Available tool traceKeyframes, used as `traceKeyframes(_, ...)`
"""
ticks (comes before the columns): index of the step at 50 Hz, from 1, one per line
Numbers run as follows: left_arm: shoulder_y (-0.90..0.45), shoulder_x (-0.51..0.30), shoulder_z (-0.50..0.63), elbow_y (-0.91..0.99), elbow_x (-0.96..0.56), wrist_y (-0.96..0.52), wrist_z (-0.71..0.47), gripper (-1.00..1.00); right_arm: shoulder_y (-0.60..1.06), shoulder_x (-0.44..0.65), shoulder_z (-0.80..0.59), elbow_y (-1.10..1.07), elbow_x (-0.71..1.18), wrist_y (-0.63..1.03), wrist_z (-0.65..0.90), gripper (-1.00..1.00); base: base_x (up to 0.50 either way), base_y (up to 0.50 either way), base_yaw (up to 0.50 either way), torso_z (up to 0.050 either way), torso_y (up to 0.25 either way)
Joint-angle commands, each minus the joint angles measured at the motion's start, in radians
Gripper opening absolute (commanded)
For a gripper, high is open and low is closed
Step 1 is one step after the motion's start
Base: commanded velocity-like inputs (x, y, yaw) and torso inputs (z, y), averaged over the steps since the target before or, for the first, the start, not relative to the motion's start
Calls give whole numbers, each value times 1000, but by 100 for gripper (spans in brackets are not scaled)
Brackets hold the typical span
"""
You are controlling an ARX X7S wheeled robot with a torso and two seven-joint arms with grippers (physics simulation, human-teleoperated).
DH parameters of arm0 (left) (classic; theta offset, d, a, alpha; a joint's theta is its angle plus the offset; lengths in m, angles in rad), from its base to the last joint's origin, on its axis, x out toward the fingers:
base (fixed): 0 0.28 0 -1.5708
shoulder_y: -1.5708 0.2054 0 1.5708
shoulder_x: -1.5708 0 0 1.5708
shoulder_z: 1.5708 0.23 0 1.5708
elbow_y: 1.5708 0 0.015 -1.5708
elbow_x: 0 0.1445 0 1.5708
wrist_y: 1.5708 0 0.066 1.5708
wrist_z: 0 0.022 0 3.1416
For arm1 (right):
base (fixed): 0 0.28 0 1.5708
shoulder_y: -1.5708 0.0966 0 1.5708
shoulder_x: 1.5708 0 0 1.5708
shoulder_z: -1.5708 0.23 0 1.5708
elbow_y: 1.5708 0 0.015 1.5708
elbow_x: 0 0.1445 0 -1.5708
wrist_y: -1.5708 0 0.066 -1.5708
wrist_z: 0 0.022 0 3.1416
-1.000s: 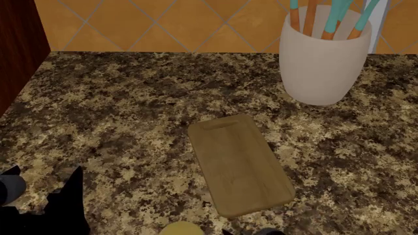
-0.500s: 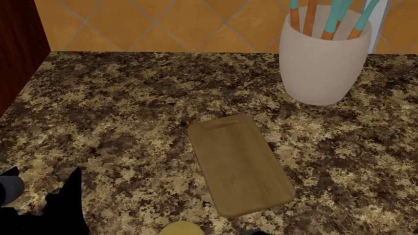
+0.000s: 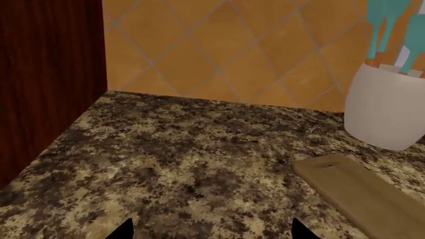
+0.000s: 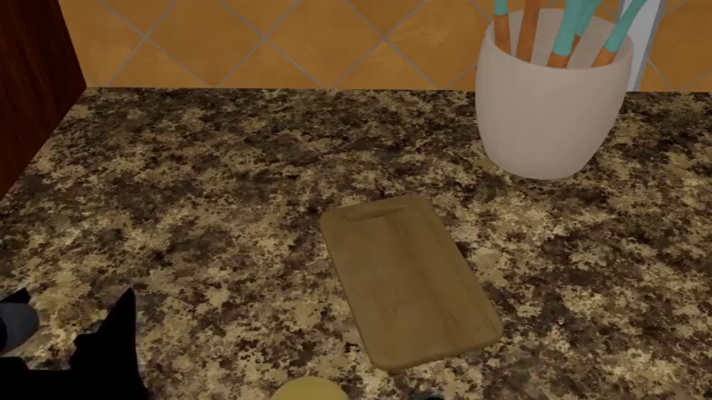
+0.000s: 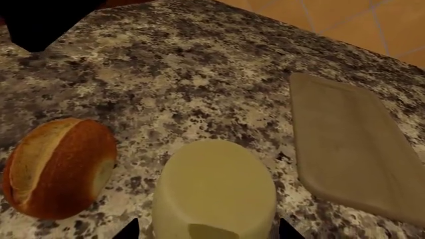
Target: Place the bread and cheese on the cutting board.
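Observation:
The cutting board (image 4: 406, 279) lies flat mid-counter, bare; it also shows in the right wrist view as the cutting board (image 5: 352, 144). The pale yellow cheese (image 5: 212, 191) stands on the counter just short of the board's near end; only its top shows at the head view's lower edge as the cheese (image 4: 309, 389). The reddish-brown bread (image 5: 56, 167) lies next to the cheese, apart from it. My right gripper (image 5: 208, 230) is open, a fingertip on either side of the cheese. My left gripper (image 3: 212, 230) is open over bare counter, at the head view's lower left.
A large white crock (image 4: 553, 104) with teal and orange utensil handles stands at the back right, beyond the board. A dark wooden cabinet side (image 4: 33, 83) walls off the left. An orange tiled wall (image 4: 278, 42) runs behind the speckled counter (image 4: 223, 192).
In the head view my left gripper has sunk slightly toward the lower edge. The dark bits of my right gripper at the bottom edge have nearly dropped out of sight.

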State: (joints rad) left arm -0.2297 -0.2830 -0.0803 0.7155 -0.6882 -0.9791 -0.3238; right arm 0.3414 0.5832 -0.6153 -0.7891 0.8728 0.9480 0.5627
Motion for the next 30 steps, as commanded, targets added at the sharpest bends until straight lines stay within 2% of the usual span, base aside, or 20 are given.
traceKeyframes(1, 13, 14, -26, -1, 6, 19, 24, 100, -5, -16, 7, 33, -41, -22, -41, 100, 0, 0, 0, 0, 0)
traceKeyframes(12, 22, 10, -14, -12, 10, 34, 27, 100, 37, -34, -38, 109, -110, -31, -61, 100, 0, 0, 0, 0, 0)
traceKeyframes(28, 30, 2, -12, -15, 6, 47, 26, 100, 43, -32, -55, 96, -128, -32, -49, 100, 1, 0, 0, 0, 0)
traceKeyframes(29, 30, 2, -12, -13, 5, 46, 24, 100, 41, -31, -53, 93, -128, -32, -46, -100, 0, 0, 0, 0, 0)
traceKeyframes(30, 32, 2, -10, -14, 6, 48, 25, 100, 38, -29, -54, 85, -133, -36, -41, -100, 0, 0, 0, 0, 0)
